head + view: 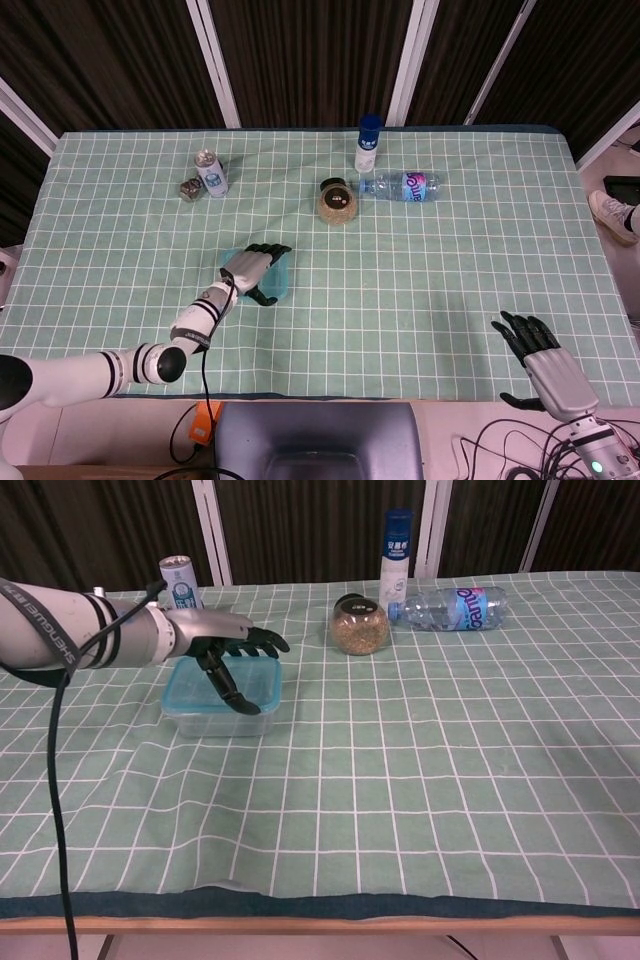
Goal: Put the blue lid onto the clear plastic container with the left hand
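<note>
- We judge the task nearly done: the blue lid (205, 688) already lies on top of the clear plastic container (215, 720), near the left middle of the green checked tablecloth (420, 760).
- Our left hand (222, 650) hangs over the lid, its fingers (262, 638) stretched forward and slightly apart and its thumb angled down toward the lid's top; we cannot tell whether any of them press on it.
- What seems left is to press the lid home, if it is not seated, and to lift the hand clear; whether the rim has snapped shut all round is too fine to see.
- We can make out nothing inside the container.
- Our right hand (540, 355) waits well apart at the near right table edge, fingers spread, holding nothing.
- Further back, a round glass jar (359, 626) holds something tan and grainy, just beside a water bottle (448, 608) lying on its side.
- A white bottle with a blue cap (395, 545) and a drinks can (180, 583) stand upright.
</note>
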